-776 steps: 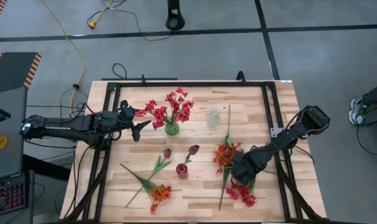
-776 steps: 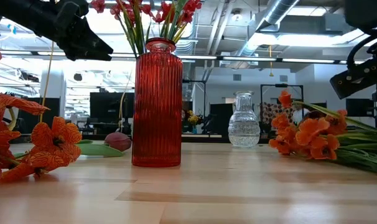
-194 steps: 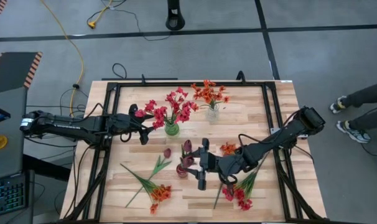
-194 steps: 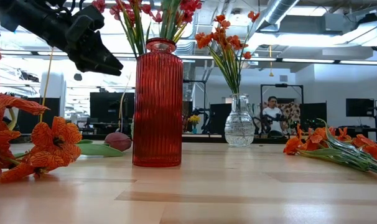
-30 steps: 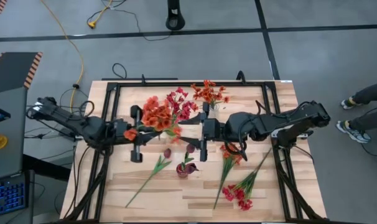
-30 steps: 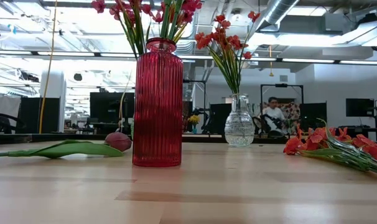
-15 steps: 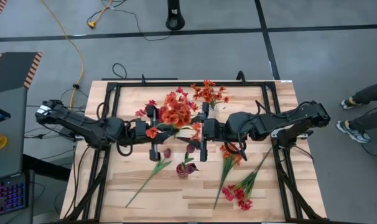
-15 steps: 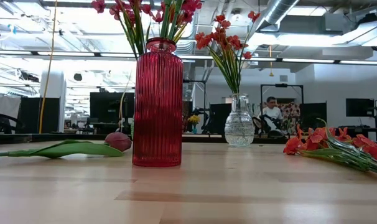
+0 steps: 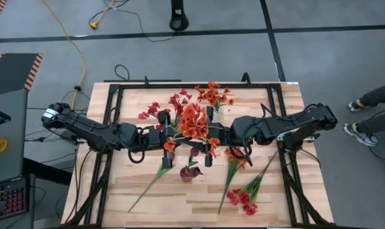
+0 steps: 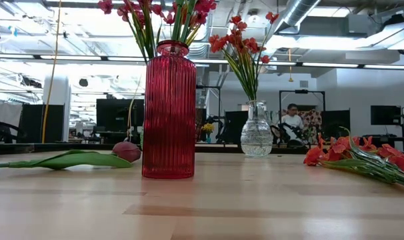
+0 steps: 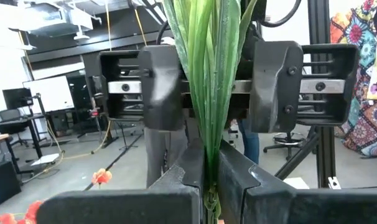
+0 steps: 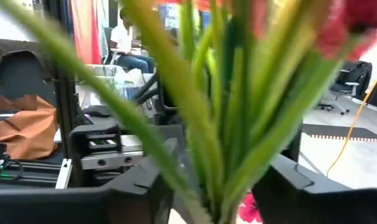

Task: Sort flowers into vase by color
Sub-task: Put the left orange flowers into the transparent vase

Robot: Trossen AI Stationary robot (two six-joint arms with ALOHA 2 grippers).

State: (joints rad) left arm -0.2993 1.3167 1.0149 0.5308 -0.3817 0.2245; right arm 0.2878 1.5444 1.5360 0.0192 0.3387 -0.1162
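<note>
Worktop point(image 9: 281, 191): pale wood planks inside a black frame. No brand, label or legible writing anywhere in the views.

Left arm reaches in from the left edge, right arm from the right edge; the two grippers meet near the worktop's centre, facing each other across one bunch.

Orange bunch point(image 9: 194, 122): held above the centre of the worktop, blooms spread wide in the high view. Left gripper point(image 11: 204, 180) has its fingers closed on the green stalks; the left wrist view shows the stalks pinched between them and rising straight up. Right gripper point(image 12: 214, 186) sits on the opposite side of the same stalks with its fingers spread either side of them; contact cannot be told.

Red ribbed vase point(image 10: 169, 110): stands just nearer the front edge than the centre, holding maroon tulips point(image 10: 152, 10).

Clear glass vase point(image 10: 257, 130): near the back edge, right of centre, holding orange flowers point(image 10: 239, 40).

Loose stems on the worktop:
- pinkish-red bunch point(image 9: 246, 197) near the front right corner, stalks angled toward the right edge;
- orange stem point(image 9: 232, 162) lying right of the red vase;
- maroon bud point(image 10: 127, 151) with a green leaf point(image 10: 69, 160), left of the red vase.

A seated person point(image 10: 293, 120) shows in the room beyond the worktop.
</note>
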